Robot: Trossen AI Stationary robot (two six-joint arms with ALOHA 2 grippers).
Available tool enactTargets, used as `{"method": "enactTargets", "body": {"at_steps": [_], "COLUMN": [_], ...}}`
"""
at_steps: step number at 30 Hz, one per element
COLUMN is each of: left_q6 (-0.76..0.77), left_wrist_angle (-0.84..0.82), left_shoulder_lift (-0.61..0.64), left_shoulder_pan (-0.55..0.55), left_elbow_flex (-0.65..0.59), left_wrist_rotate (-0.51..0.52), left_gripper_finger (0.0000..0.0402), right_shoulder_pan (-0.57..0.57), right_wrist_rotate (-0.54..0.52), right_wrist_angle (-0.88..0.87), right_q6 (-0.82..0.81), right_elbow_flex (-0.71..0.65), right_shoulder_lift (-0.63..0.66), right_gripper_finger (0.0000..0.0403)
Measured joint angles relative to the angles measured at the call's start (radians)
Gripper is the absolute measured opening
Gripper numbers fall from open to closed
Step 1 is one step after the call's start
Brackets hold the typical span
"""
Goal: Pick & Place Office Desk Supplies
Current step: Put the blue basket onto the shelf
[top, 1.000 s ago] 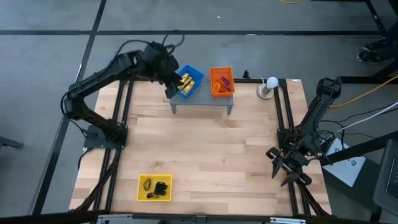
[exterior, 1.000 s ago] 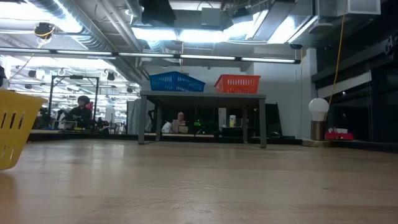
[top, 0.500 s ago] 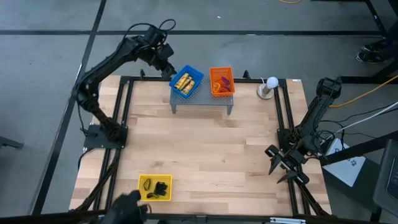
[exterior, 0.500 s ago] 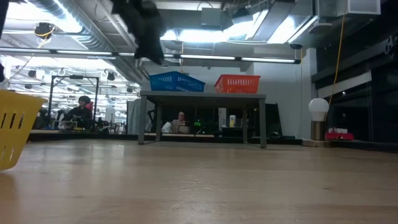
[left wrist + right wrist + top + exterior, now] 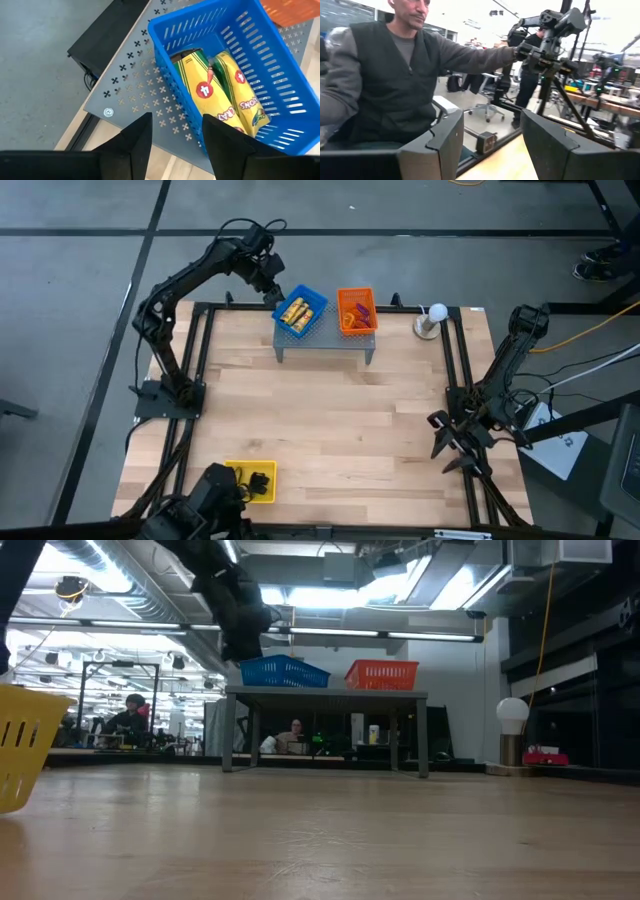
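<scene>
blue basket (image 5: 300, 312) on grey shelf (image 5: 325, 340), far table (image 5: 330, 420) edge: yellow packets (image 5: 220, 97) inside | orange basket (image 5: 356, 310) beside it: purple, orange loops (image 5: 358, 311) | yellow basket (image 5: 249, 482) near edge: black clips (image 5: 260, 481) | left gripper (image 5: 272, 287) raised beside blue basket, jaws spread, empty | right gripper (image 5: 455, 450) over table's right side, jaws spread

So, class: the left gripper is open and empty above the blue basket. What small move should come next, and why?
Probably ease the left gripper in over the blue basket, toward the yellow packets: it is open and empty, and the yellow packets lie in the blue basket.
</scene>
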State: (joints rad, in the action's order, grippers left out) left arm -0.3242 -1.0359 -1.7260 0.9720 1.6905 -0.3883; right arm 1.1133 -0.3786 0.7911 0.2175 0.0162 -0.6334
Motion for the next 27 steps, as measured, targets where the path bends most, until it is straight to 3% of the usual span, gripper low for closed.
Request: {"method": "enactTargets", "body": {"at_steps": [13,19,27], "left_q6": [0.041,0.059,0.094], "left_wrist_angle": [0.000,0.035,0.032], "left_shoulder_lift": [-0.017,-0.027,-0.027], "left_shoulder_pan": [-0.046,-0.081,-0.080], "left_elbow_flex": [0.000,0.000,0.000], "left_wrist_rotate": [-0.046,0.123,0.121], "left_gripper_finger": [0.0169,0.0169,0.0169], "right_shoulder_pan": [0.000,0.000,0.000], "right_wrist_rotate": [-0.052,-0.052,-0.051], "right_wrist_angle": [0.000,0.001,0.001], "right_q6": [0.007,-0.001,0.000], "right_elbow_flex": [0.000,0.000,0.000], "right_shoulder_lift": [0.000,0.000,0.000], "right_gripper_finger": [0.0197,0.0197,0.0197]}}
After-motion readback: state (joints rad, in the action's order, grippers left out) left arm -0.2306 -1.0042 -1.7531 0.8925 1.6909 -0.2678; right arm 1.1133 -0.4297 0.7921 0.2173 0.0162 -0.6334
